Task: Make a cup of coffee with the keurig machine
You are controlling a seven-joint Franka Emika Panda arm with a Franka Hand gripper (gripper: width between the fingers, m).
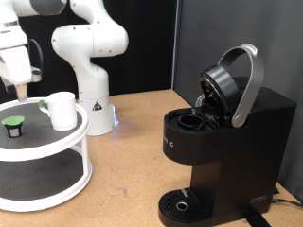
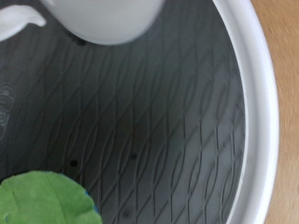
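Note:
The white cup [image 1: 62,110] stands on the top shelf of a round white two-tier stand [image 1: 57,144] at the exterior view's left. A small dark pod with a green top [image 1: 13,124] sits on the same shelf, to the left of the cup. My gripper [image 1: 20,88] hangs just above the shelf, over the pod and left of the cup. The black keurig machine [image 1: 222,132] stands at the right with its grey lid handle [image 1: 248,85] raised and the pod chamber open. In the wrist view the cup [image 2: 103,19] and the pod's green top [image 2: 47,201] show, but no fingers.
The stand's black ribbed mat [image 2: 159,121] and white rim [image 2: 257,103] fill the wrist view. The robot's white base [image 1: 90,66] stands behind the stand. The machine's round drip base [image 1: 180,204] has nothing on it. The wooden table [image 1: 128,142] lies between stand and machine.

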